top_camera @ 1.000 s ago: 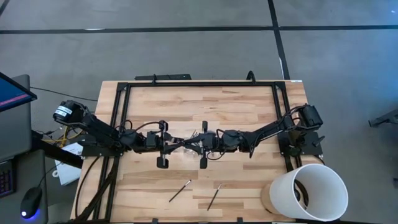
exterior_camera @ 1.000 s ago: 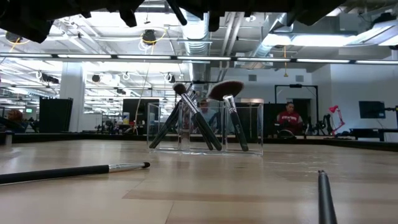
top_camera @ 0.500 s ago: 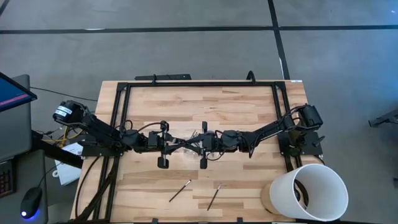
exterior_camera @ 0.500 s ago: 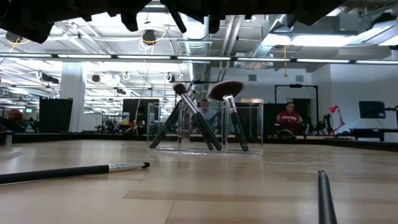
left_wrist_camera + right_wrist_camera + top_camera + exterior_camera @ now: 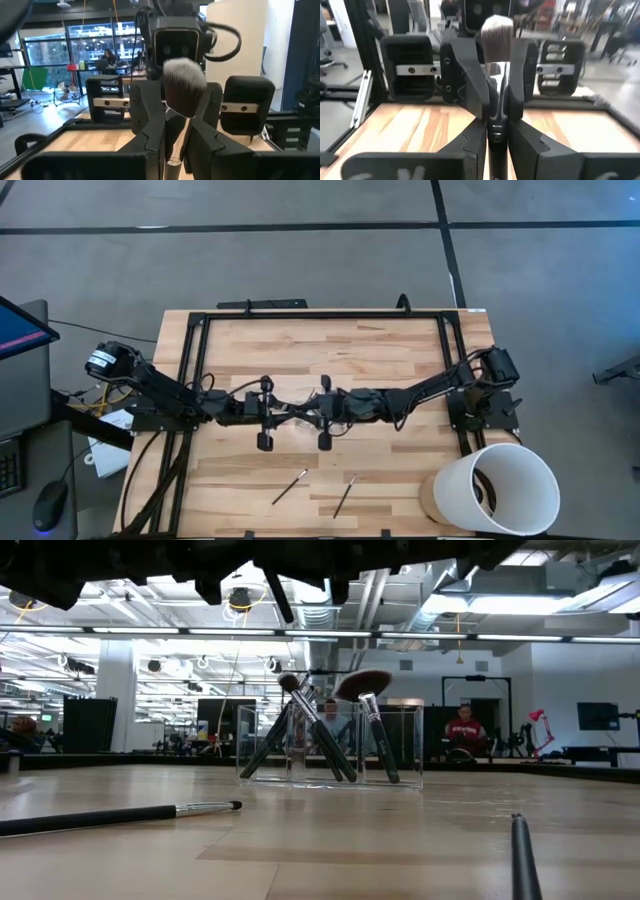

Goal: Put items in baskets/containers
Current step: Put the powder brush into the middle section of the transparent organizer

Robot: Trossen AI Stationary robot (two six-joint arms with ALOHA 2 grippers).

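A clear tray (image 5: 330, 745) stands mid-table with several dark brushes (image 5: 310, 735) leaning in it, heads up, one with a wide fan head (image 5: 362, 685). My two grippers meet tip to tip above it. My left gripper (image 5: 283, 411) is shut on a white-tipped brush (image 5: 182, 80). My right gripper (image 5: 309, 409) is shut on the same white-tipped brush with a silver ferrule (image 5: 496, 35). The brush head points up. In the low view a dark shaft (image 5: 278, 595) slants down from the grippers above the tray. My left gripper pinches the brush between its two fingers (image 5: 152, 135) just below the head, on the ferrule (image 5: 175, 145). The brush stands upright between the fingers with its head above the tips, clear of the table. My right gripper pinches the same brush on the silver ferrule (image 5: 496, 120) between its two fingers (image 5: 475, 142). The brush stands upright between the fingers with its head above the tips, clear of the table.
Two brushes lie loose on the wooden table near its front edge (image 5: 290, 486) (image 5: 345, 495); they also show in the low view (image 5: 120, 815) (image 5: 522, 855). A large white bucket (image 5: 495, 488) stands at the near right corner. A black frame (image 5: 320, 314) rims the table.
Both grippers have come down a little toward the tray and drawn slightly closer together, still shut. The dark shaft below them hangs lower over the tray than before.
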